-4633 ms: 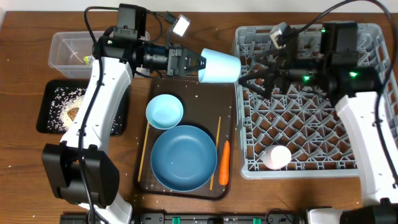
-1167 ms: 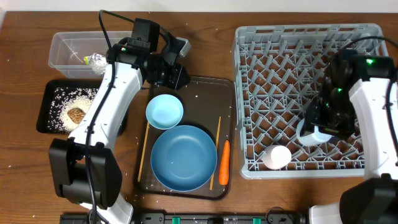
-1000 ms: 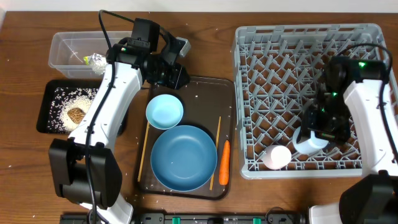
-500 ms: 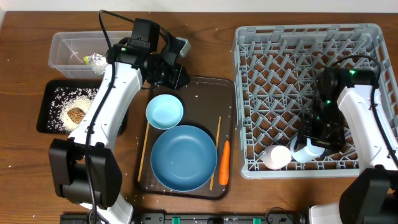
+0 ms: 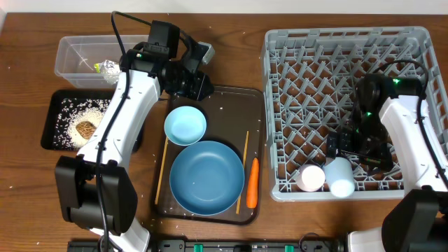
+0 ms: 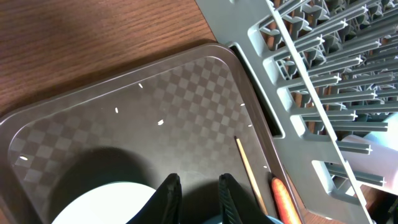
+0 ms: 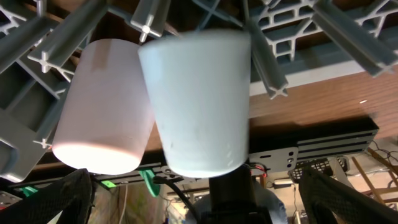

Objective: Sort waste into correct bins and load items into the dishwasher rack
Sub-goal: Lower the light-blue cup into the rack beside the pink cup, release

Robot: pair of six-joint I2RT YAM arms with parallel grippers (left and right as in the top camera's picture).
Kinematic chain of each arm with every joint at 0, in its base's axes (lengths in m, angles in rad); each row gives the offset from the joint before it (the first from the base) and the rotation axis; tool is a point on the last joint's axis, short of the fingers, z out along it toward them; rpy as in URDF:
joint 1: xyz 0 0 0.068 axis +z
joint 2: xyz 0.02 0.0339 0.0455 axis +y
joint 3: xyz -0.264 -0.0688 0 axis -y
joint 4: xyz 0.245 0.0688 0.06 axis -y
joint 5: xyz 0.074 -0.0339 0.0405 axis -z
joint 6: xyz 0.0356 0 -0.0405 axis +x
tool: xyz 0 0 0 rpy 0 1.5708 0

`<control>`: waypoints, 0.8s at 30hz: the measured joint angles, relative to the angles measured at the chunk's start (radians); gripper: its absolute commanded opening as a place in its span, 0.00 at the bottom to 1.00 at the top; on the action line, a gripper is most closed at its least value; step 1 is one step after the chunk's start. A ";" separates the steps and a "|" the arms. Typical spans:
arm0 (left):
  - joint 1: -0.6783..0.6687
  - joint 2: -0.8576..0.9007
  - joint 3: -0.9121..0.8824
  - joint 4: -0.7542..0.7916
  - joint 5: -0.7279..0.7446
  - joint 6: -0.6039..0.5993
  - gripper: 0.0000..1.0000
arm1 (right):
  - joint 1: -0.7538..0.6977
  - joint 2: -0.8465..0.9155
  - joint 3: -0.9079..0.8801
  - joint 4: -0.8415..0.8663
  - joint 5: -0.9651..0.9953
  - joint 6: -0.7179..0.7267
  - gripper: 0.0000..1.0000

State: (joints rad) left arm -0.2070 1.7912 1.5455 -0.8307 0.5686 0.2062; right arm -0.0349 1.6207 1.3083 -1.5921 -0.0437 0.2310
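The light-blue cup lies in the grey dishwasher rack at its front edge, beside the pale pink cup. My right gripper hovers just behind it, open wide, both fingers clear of the cup. My left gripper hangs over the back of the brown serving tray, only narrowly open, with nothing between its fingers. The blue plate, small bowl, two chopsticks and orange carrot lie on that tray.
The clear tub at the back left holds crumpled waste. The black tray in front of it holds rice and a brown lump. Pegs of the rack rise right of the serving tray.
My right gripper carried the light-blue cup down to the rack's front beside the pink cup, then opened and let it go. The left arm has moved down.
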 measured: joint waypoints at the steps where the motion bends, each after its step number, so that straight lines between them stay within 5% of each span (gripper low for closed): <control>1: 0.000 0.000 0.000 0.000 0.000 0.000 0.23 | 0.000 0.000 0.008 0.000 0.000 0.000 0.99; 13: 0.000 0.000 0.000 -0.028 0.000 0.000 0.24 | 0.000 0.000 0.344 0.046 -0.079 -0.051 0.96; 24: 0.000 0.000 -0.001 -0.056 -0.102 0.000 0.24 | 0.059 0.000 0.248 0.045 -0.095 -0.080 0.91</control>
State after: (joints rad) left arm -0.2070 1.7912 1.5448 -0.8864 0.4664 0.2066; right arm 0.0238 1.6211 1.5558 -1.5475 -0.1387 0.1513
